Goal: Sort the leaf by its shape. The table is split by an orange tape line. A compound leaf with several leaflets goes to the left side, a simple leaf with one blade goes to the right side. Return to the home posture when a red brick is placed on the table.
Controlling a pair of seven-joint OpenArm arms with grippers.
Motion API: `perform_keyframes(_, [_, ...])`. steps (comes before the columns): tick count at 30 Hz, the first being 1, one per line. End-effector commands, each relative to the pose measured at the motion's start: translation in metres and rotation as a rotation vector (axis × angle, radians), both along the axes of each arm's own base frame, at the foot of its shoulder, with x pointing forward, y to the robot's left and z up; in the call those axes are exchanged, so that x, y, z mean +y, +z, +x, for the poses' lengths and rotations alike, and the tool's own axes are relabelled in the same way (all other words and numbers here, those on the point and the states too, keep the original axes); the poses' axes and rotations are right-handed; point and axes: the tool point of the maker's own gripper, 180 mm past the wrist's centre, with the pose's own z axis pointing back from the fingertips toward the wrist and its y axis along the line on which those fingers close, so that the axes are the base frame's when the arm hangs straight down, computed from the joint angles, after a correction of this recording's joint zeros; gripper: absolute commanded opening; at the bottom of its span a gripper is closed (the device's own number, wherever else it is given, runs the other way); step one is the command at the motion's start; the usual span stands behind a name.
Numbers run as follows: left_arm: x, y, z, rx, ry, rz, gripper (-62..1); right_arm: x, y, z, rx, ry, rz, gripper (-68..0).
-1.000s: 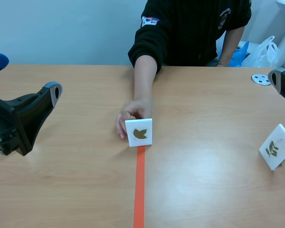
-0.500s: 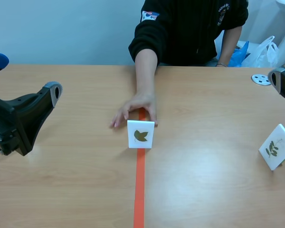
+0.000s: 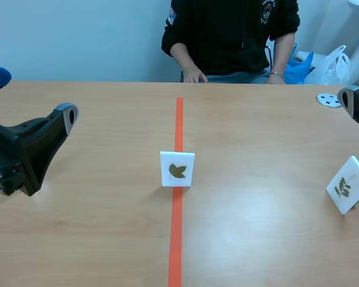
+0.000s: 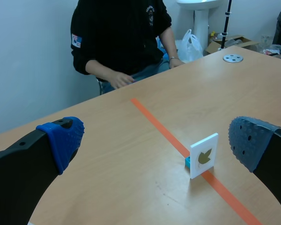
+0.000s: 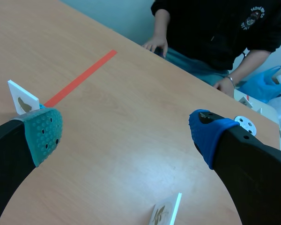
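Note:
A white card (image 3: pixel 177 169) with a single dark lobed leaf stands upright on the orange tape line (image 3: pixel 178 119) at mid table. The left wrist view shows this card (image 4: pixel 204 155) ahead of my left gripper (image 4: pixel 154 138), which is open and empty. In the scene view the left gripper (image 3: pixel 31 95) sits far left of the card. A second white card (image 3: pixel 347 184) with a sprig of several leaflets leans at the right side. It also lies under my open, empty right gripper (image 5: pixel 126 131) as a card (image 5: pixel 166 212) near the bottom.
A person in a black top sits across the table, with a hand (image 3: pixel 194 76) resting at the far edge. A round metal disc (image 3: pixel 329 100) lies at the far right. White and blue plastic bags (image 3: pixel 323 63) sit behind the table.
The person's hand let go of the middle card and drew back to the far edge. The card now stands alone on the tape line. Neither arm moved.

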Motion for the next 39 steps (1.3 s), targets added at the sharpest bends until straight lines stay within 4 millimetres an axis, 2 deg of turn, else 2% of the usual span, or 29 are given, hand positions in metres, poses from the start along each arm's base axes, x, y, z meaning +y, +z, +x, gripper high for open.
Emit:
perform_keyframes(1, [0.001, 0.005, 0.002, -0.018, 0.007, -0.012, 1.4, -0.001, 0.012, 0.003, -0.04, 0.0, -0.004, -12.4])
perform_keyframes(7, [0.005, -0.006, 0.003, 0.008, -0.002, 0.007, 1.4, -0.001, 0.012, 0.003, -0.04, 0.0, -0.004, -12.4])
perform_keyframes(14, [0.011, -0.044, 0.015, 0.081, -0.045, 0.056, 1.4, -0.001, 0.012, 0.003, -0.04, 0.0, -0.004, -12.4])
perform_keyframes(20, [-0.004, -0.098, 0.022, 0.178, -0.132, 0.117, 1.4, -0.001, 0.012, 0.003, -0.04, 0.0, -0.004, -12.4])
perform_keyframes(27, [-0.024, -0.143, 0.035, 0.231, -0.217, 0.225, 1.4, -0.001, 0.012, 0.003, -0.04, 0.0, -0.005, -12.4])
perform_keyframes(31, [-0.032, -0.159, 0.051, 0.245, -0.23, 0.245, 1.4, -0.001, 0.012, 0.003, -0.04, 0.0, -0.005, -12.4])
perform_keyframes(39, [-0.061, -0.181, 0.08, 0.27, -0.299, 0.286, 1.4, -0.001, 0.011, 0.003, -0.04, 0.0, -0.005, -12.4])
